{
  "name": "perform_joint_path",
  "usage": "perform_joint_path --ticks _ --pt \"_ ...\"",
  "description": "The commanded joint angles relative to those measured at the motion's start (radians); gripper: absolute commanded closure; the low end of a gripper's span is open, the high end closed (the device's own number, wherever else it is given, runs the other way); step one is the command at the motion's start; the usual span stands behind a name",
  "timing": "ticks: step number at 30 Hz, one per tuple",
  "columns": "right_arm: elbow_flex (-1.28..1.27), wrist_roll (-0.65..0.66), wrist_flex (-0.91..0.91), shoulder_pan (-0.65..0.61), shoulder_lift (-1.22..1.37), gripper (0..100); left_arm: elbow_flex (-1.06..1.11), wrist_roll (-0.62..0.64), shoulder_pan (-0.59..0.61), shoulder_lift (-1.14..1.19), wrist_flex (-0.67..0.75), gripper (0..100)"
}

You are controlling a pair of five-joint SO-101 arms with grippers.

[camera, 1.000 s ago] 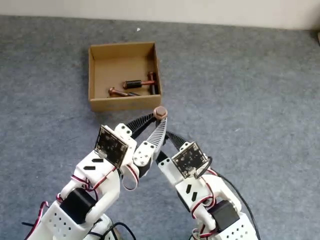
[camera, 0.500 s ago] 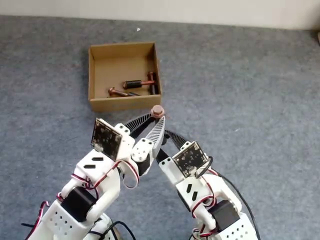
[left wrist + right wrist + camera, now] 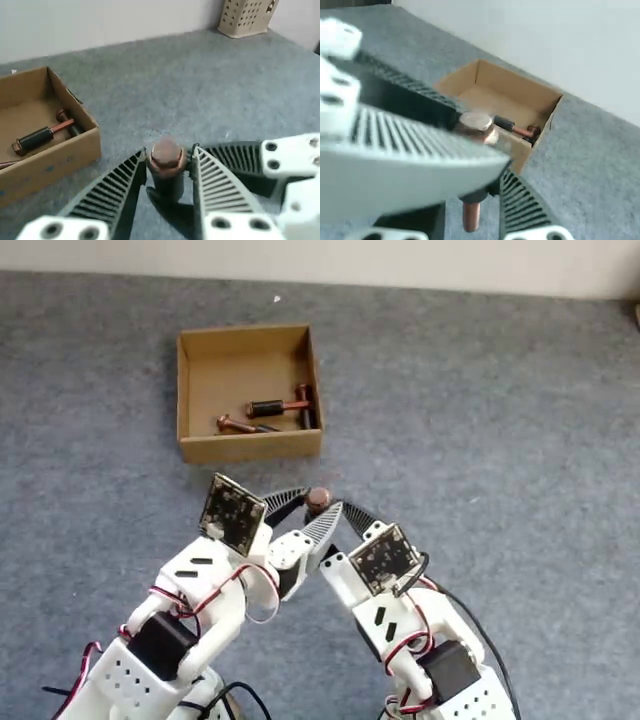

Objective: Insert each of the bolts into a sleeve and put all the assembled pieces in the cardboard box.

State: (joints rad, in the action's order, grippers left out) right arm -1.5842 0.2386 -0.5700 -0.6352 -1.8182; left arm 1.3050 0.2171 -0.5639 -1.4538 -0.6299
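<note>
A grey carpet is spread under everything, with a pale wall along its far edge. The left arm and right arm are set at the near edge, their grippers meeting in the middle. The cardboard box is placed far and slightly left of that meeting point, open upward. Three assembled pieces are counted inside it, lying flat toward its right side. One more bolt is held upright, head up, its long axis vertical, with a black sleeve seen below the head. The fingers of the left gripper are open on both sides of it. Whether the right gripper is clamped cannot be told. The left arm is judged nearer the box, so the carry would run far and left.
</note>
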Motion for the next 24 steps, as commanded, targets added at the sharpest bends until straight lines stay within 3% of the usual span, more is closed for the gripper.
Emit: perform_joint_path --ticks 1,4,7,11,15,20,24 --pt "0.047 0.008 0.038 0.013 -0.019 99.2 -0.048 -0.011 -0.004 -0.01 -0.005 83" --pt "0.047 0.008 0.038 0.05 -0.019 99.2 -0.048 -0.017 -0.002 -0.01 -0.005 83" --pt "0.045 -0.015 0.038 0.108 -0.019 99.2 -0.054 -0.101 0.03 -0.01 -0.006 83" --pt "0.045 -0.12 0.038 0.193 -0.019 99.2 -0.056 -0.178 0.122 -0.01 -0.006 83" --pt "0.03 -0.126 0.038 0.243 -0.018 99.2 -0.058 -0.272 0.206 -0.012 -0.058 84" --pt "-0.012 -0.124 0.038 0.255 -0.018 99.2 -0.054 -0.293 0.298 -0.012 -0.138 84" --pt "-0.038 -0.124 0.038 0.255 -0.018 99.2 -0.047 -0.295 0.432 -0.012 -0.16 94"
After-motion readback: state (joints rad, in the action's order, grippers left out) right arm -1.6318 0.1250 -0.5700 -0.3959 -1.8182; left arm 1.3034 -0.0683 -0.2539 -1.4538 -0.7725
